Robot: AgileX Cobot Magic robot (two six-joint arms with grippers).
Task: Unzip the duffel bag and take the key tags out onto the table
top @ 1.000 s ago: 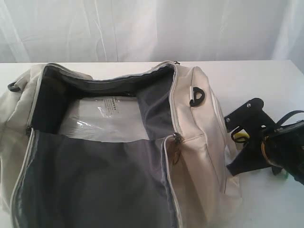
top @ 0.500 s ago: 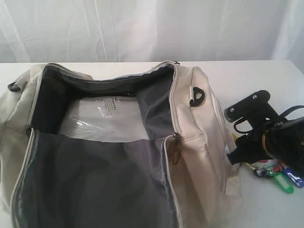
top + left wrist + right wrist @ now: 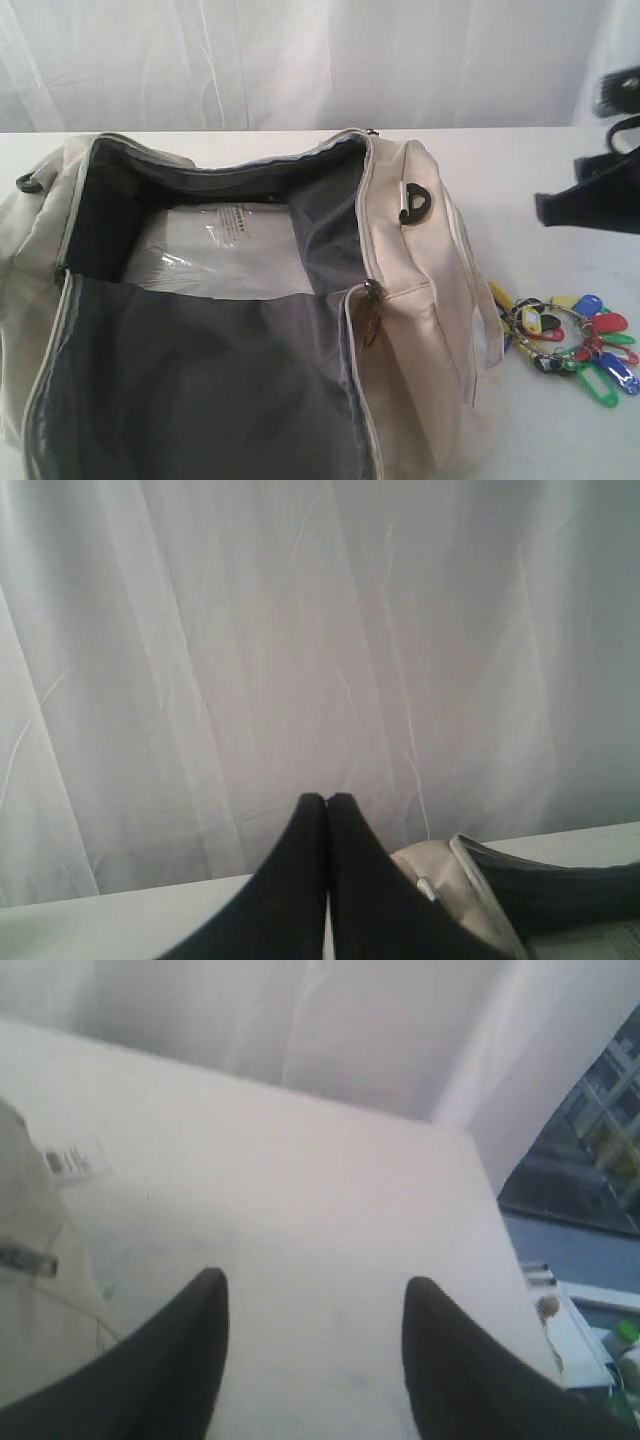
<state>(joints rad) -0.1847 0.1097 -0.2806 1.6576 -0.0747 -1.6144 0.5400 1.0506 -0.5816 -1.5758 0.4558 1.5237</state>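
Observation:
The cream duffel bag (image 3: 420, 300) lies unzipped on the white table (image 3: 520, 170), its grey lining and a clear plastic packet (image 3: 215, 255) showing inside. The key tags (image 3: 580, 335), a colourful bunch on metal rings, lie on the table just right of the bag. My right gripper (image 3: 600, 150) hangs at the right edge, above and behind the tags; in its wrist view it (image 3: 315, 1285) is open with nothing between its fingers. My left gripper (image 3: 327, 800) is shut and empty, pointing at the curtain, with a corner of the bag (image 3: 450, 870) beside it.
A white curtain (image 3: 300, 60) hangs behind the table. A black D-ring (image 3: 415, 203) sticks up from the bag's right end and a metal zipper pull (image 3: 372, 292) sits at the opening. A white paper label (image 3: 75, 1160) is on the bag.
The right gripper opened, let the key tags drop onto the table right of the bag, then rose up and away toward the right edge. The left gripper has not moved.

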